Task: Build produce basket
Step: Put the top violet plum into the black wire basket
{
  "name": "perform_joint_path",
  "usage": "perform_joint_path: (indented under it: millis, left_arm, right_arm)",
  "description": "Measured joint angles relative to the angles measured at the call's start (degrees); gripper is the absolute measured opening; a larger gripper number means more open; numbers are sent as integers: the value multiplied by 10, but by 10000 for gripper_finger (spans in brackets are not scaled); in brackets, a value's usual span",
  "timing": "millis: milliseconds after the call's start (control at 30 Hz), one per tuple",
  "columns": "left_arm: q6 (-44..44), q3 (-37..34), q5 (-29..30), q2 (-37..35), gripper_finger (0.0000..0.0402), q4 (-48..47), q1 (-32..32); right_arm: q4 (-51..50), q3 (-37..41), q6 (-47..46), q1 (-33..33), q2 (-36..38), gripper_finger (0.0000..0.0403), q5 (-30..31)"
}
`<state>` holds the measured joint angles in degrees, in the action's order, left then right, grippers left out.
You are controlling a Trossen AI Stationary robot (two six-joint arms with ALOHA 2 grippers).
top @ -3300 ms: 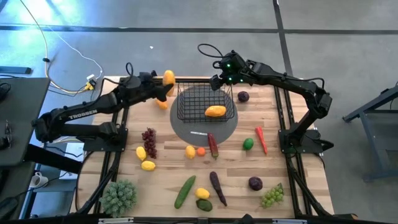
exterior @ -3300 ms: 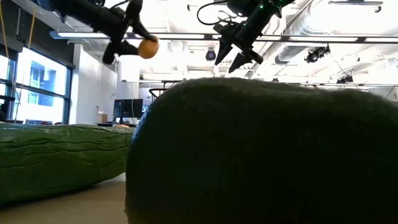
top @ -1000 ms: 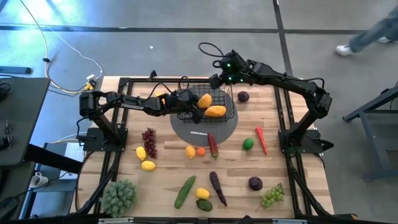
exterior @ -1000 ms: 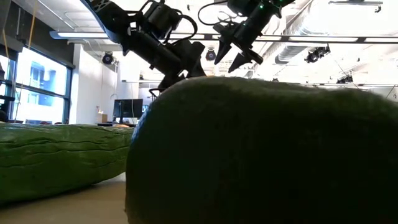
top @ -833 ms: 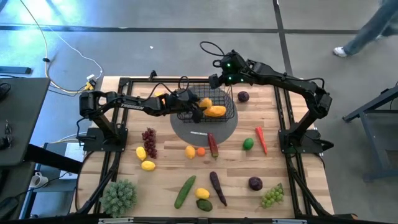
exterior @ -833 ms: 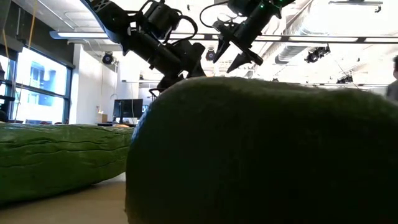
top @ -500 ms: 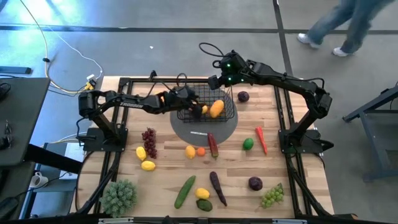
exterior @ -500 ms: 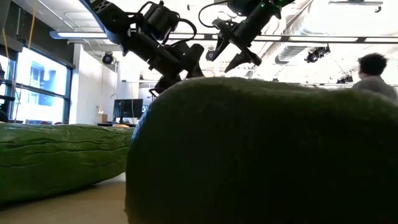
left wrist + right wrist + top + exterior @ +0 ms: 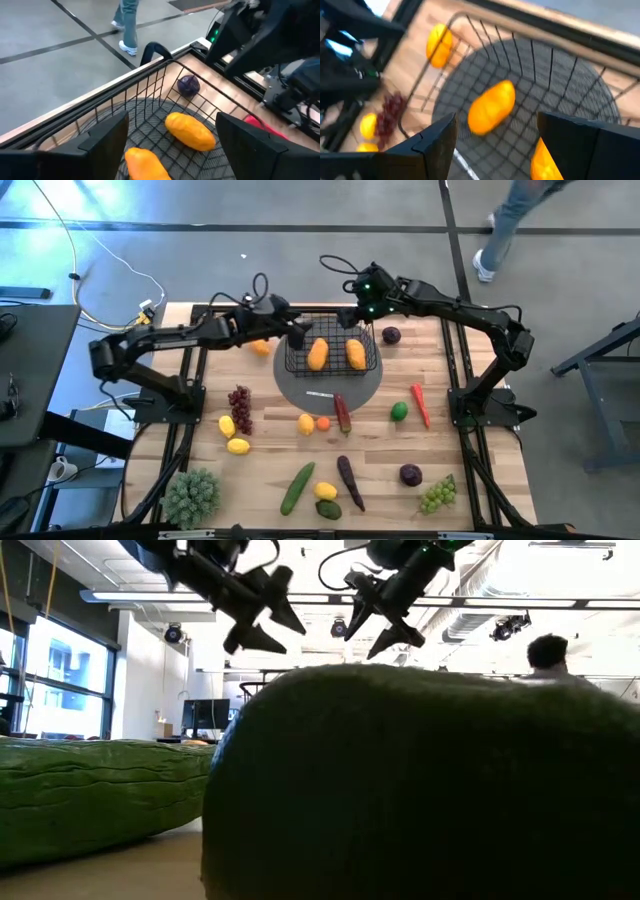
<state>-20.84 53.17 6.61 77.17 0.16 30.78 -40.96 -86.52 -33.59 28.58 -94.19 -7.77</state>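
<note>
The black wire basket (image 9: 332, 345) stands on a grey disc near the table's far edge. Two orange-yellow fruits (image 9: 317, 353) (image 9: 355, 353) lie side by side on its floor, and a third (image 9: 260, 347) lies on the table to its left. My left gripper (image 9: 298, 332) hovers open over the basket's left rim; the left wrist view shows both fruits (image 9: 190, 131) (image 9: 145, 162) below it. My right gripper (image 9: 350, 318) hangs open above the basket's far rim. In the low view both grippers (image 9: 265, 610) (image 9: 385, 625) are high up.
Produce is scattered on the near half of the table: purple grapes (image 9: 239, 408), lemons (image 9: 238, 446), cucumber (image 9: 297, 487), eggplant (image 9: 350, 480), lime (image 9: 399, 411), red chili (image 9: 420, 402), green grapes (image 9: 437, 494), plums (image 9: 391, 335) (image 9: 411, 474). A person walks past beyond the far edge.
My left gripper, which was low inside the basket, has risen out of it and drawn back toward the table's left. The orange-yellow fruit beside it has stayed on the basket floor, and both fruits have turned to lie side by side.
</note>
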Motion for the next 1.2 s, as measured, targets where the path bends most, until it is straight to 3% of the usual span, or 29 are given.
perform_joint_path:
  millis: [433, 867, 1200]
  left_arm:
    - [7, 0, -1, -99, 290, -155, -6]
    - [35, 0, 0, -105, 290, -162, -6]
    - [31, 0, 2, -105, 290, -157, -6]
  right_arm:
    - [-65, 0, 34, 20, 17, 257, 10]
    - [-120, 0, 104, 82, 98, 257, 76]
    - [-147, 0, 238, 169, 141, 257, 72]
